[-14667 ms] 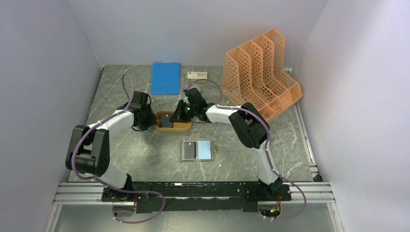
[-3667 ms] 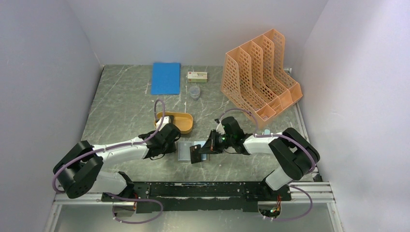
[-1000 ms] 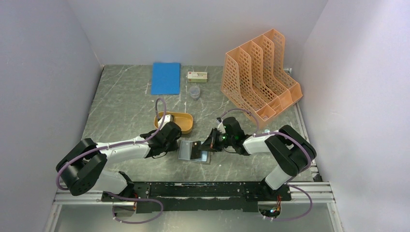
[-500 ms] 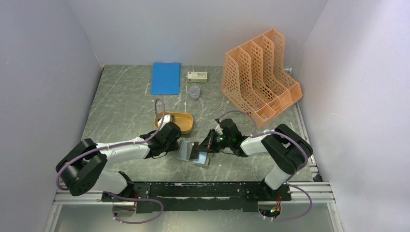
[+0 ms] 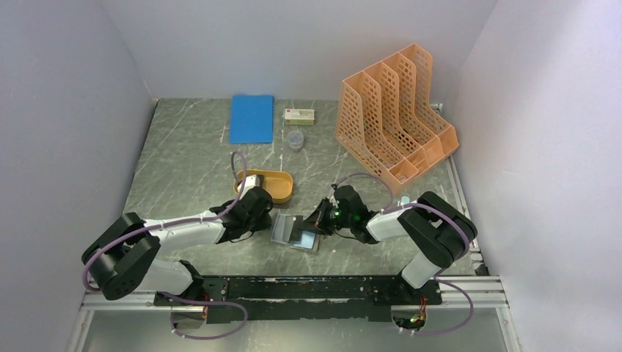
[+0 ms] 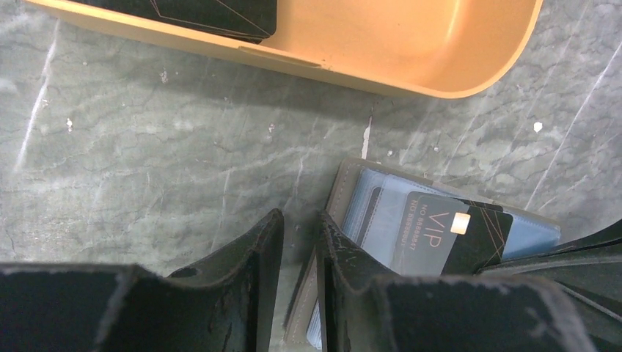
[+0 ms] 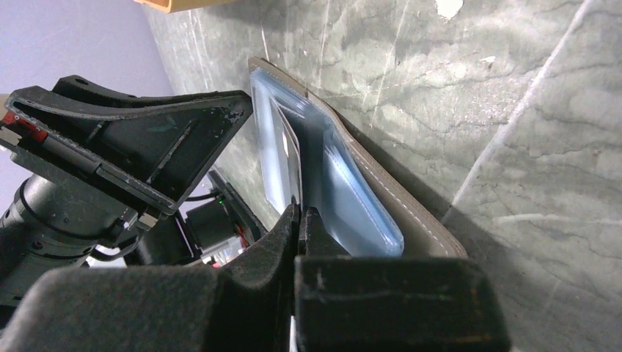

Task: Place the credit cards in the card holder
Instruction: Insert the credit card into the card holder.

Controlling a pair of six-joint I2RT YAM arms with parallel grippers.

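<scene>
The grey-brown card holder (image 5: pixel 296 235) lies open on the table, its bluish clear pockets up (image 6: pixel 528 229). My left gripper (image 5: pixel 262 220) is shut on its left edge (image 6: pixel 299 220). My right gripper (image 5: pixel 317 220) is shut on a black VIP credit card (image 6: pixel 447 236), held edge-on in the right wrist view (image 7: pixel 292 158). The card's left part lies under a clear pocket of the holder (image 7: pixel 359 202). A second black card (image 6: pixel 213 13) lies in the orange oval tray (image 5: pixel 280 192).
A blue notebook (image 5: pixel 251 118), a small white box (image 5: pixel 299 115) and a small clear cup (image 5: pixel 295 139) lie at the back. An orange perforated file rack (image 5: pixel 392 117) stands at the back right. The tray's wall (image 6: pixel 411 70) is just beyond the left gripper.
My right gripper has moved a little left with the card, which now sits deeper in the holder's pocket. The holder has shifted slightly. The left gripper has stayed at the holder's edge.
</scene>
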